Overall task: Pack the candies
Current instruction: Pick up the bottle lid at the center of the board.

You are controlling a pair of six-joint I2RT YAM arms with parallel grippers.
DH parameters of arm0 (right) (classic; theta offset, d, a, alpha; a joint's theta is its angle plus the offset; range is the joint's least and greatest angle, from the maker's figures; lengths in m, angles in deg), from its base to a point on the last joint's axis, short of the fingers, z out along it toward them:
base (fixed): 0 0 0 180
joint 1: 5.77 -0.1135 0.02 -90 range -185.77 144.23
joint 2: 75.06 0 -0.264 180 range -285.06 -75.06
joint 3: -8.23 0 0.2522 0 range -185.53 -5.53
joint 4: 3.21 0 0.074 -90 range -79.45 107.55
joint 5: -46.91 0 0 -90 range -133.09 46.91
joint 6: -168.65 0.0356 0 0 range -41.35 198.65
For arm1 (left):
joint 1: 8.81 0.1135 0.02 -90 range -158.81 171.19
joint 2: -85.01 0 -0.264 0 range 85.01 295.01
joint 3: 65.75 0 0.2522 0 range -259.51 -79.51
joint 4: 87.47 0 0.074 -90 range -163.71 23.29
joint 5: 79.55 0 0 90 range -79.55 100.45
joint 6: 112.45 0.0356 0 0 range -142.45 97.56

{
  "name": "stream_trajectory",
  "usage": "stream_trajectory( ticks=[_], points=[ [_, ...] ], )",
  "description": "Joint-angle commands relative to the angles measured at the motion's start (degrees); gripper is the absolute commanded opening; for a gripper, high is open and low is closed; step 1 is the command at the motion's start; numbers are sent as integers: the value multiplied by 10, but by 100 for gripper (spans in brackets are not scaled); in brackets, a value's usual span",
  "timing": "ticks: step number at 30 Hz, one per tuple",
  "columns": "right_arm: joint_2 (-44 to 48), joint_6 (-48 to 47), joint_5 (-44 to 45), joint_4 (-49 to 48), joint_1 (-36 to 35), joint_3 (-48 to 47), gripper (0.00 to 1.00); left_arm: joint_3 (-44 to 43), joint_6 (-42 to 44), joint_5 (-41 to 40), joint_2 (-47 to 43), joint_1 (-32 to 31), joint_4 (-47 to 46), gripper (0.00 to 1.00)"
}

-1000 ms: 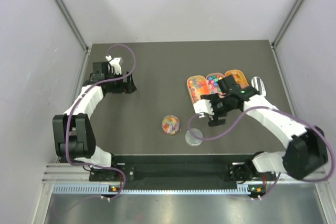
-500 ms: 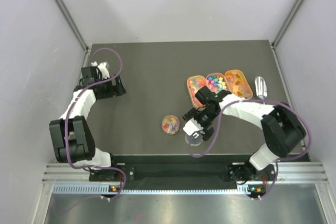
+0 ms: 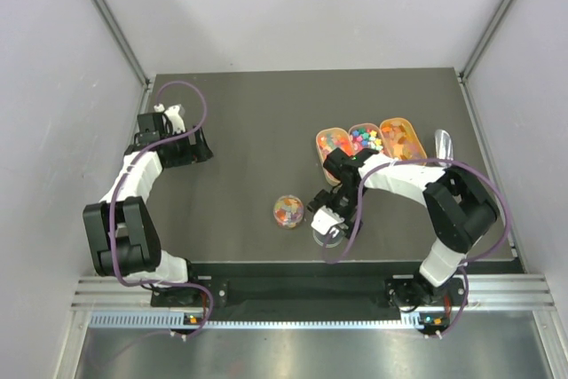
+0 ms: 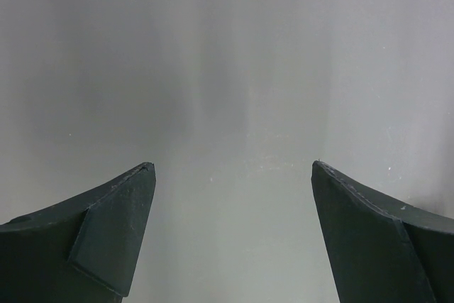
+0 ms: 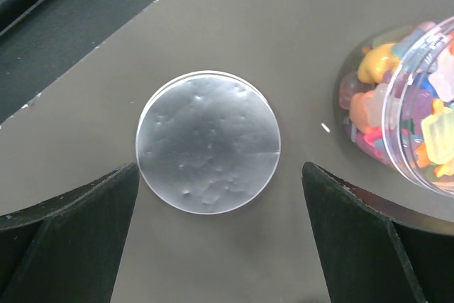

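The right jaws are spread wide and hold nothing. They straddle the round clear plastic lid (image 5: 208,141), which lies flat on the dark tabletop (image 5: 284,26) squarely between them. Being round, it offers no preferred axis. The tiny multicoloured candies (image 5: 425,133) fill a clear round plastic tub (image 5: 387,111) just outside the jaw on the wrist view's right. More candies sit in three oval tan trays (image 3: 396,120) farther off. The left jaws, also spread and empty, face a plain grey surface (image 4: 227,47) well apart, so the right arm is much nearer.
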Motion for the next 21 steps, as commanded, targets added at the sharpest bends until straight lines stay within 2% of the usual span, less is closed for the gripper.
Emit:
stream_trajectory(
  ticks=[1,16,19,21],
  points=[
    [2,-29,-17,23,-11,-7,96,-17,3,6,5,0,-11,95],
    [-48,7,10,-15,-28,-24,96,-17,1,11,10,0,-14,95],
    [-50,17,16,-15,-30,-29,88,-17,0,12,12,0,-14,95],
    [-47,29,27,-13,-30,-35,79,-21,1,14,14,0,-13,94]
  ],
)
